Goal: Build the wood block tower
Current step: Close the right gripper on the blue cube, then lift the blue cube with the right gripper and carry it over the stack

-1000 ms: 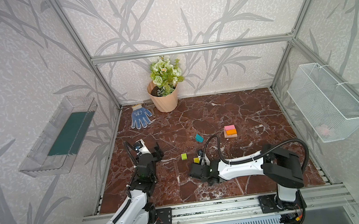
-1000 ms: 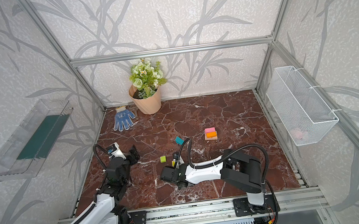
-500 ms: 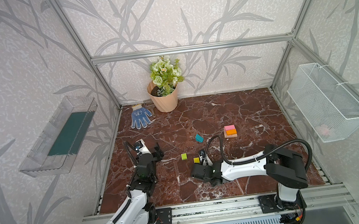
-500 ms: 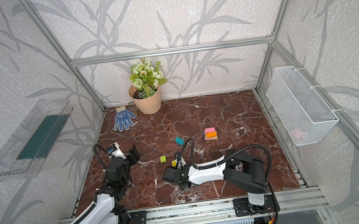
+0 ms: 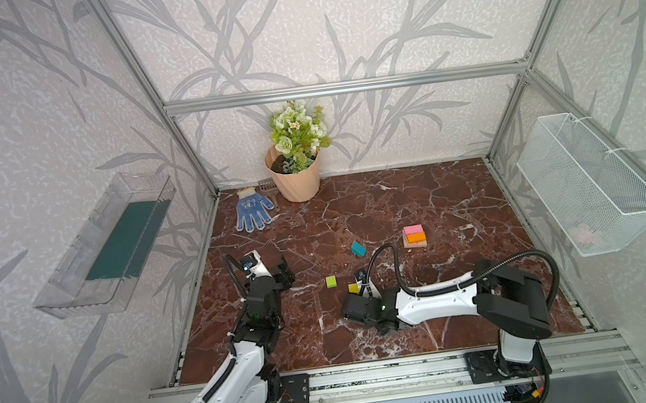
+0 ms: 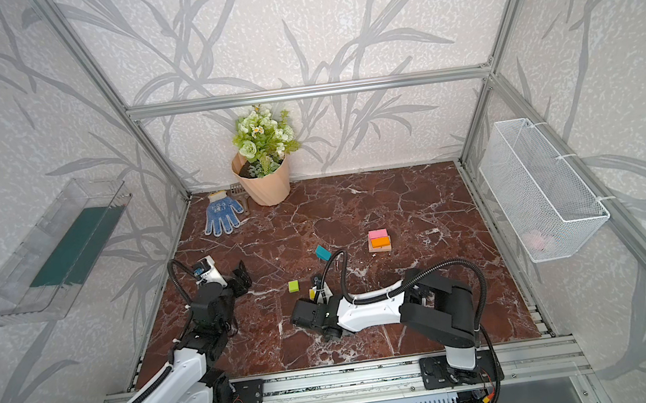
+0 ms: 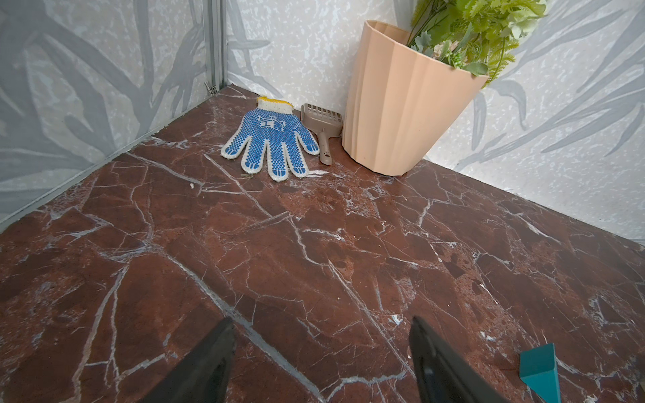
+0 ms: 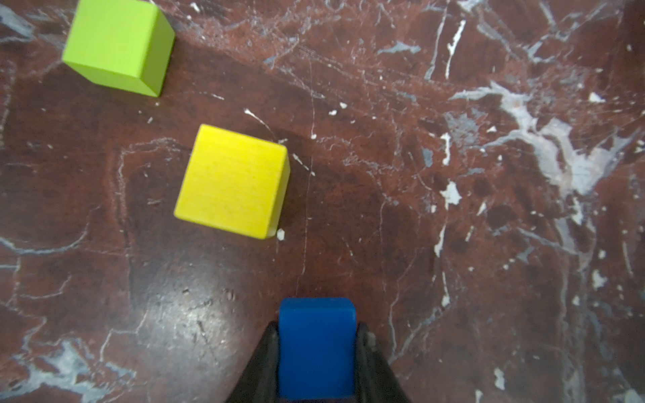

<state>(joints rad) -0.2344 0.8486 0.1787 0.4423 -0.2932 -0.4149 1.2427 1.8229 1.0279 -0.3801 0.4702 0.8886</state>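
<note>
The tower is a low stack with a plain-wood base and pink and orange blocks on top. It stands at mid-right in both top views. A teal block lies to its left. Nearer the front sit a lime cube and a yellow cube. My right gripper is low over the floor just in front of the yellow cube, shut on a blue cube. My left gripper stands open over bare floor at the left, with nothing between its fingers.
A peach flower pot stands at the back wall, with a blue dotted glove and a small brown scoop beside it. A white wire basket hangs on the right wall. A clear tray hangs on the left wall.
My right gripper's jaws have closed on the blue cube, with the arm barely shifting. The left arm has not moved.
</note>
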